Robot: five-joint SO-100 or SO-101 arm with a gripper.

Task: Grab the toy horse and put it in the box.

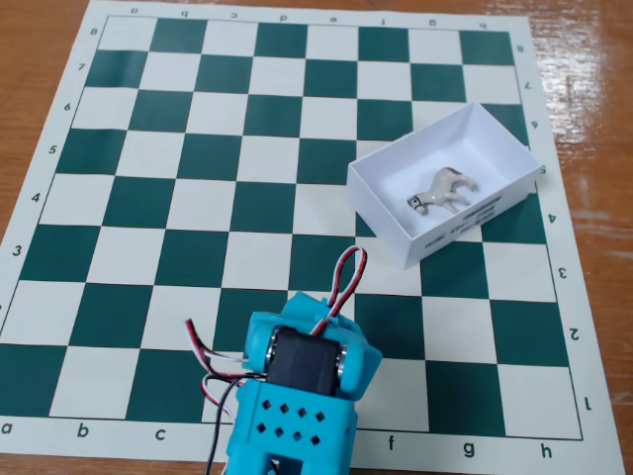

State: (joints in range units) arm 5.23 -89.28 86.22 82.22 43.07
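Though boxed (396, 213), toy horse (442, 193) off-pincer.

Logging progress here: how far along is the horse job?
The main step looks done: the horse lies inside the box. Nothing appears in hand; the arm sits at the bottom edge, away from the box, with its claw out of sight. Seemingly nothing is left.
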